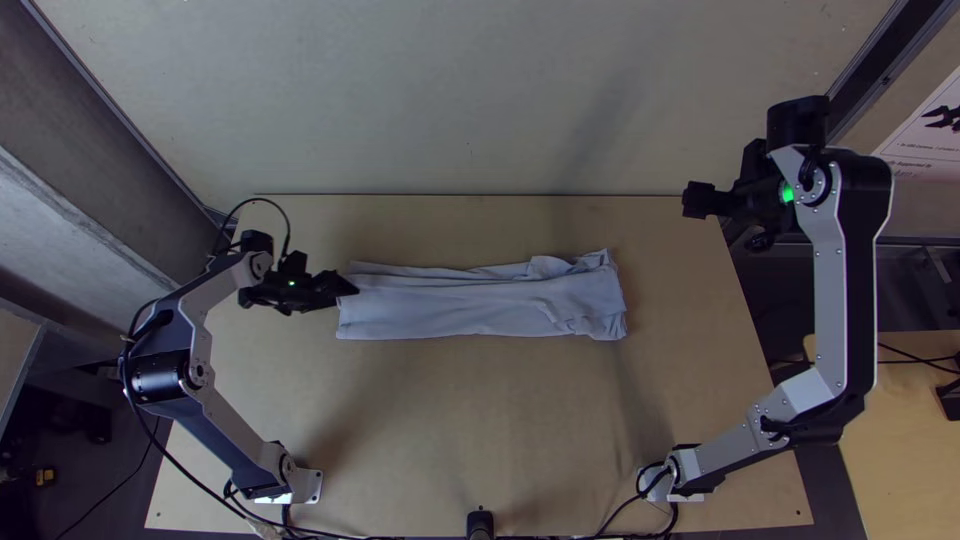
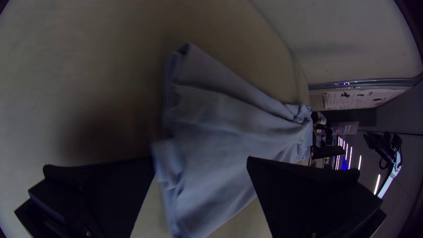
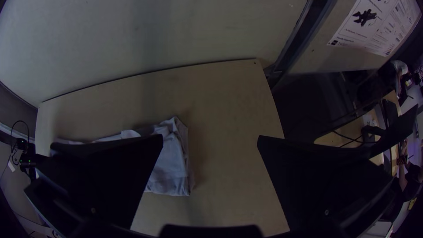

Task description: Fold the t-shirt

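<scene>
Where the table (image 1: 480,420) lies between its left and right edges, the shirt (image 1: 480,308) forms a long, creased strip, nearer the far edge than the near. At its left end, the left hand (image 1: 352,287) is spread wide. Beyond, raised by the far right corner, the right hand (image 1: 692,200) is wide too.

T-shirt (image 1: 470,308) on the table (image 1: 480,420)

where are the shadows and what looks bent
Top view: soft shadows on the table, a faint streak up the pale panel; left wrist view: a dark patch beside the t-shirt; right wrist view: the table's far edge bows.
</scene>
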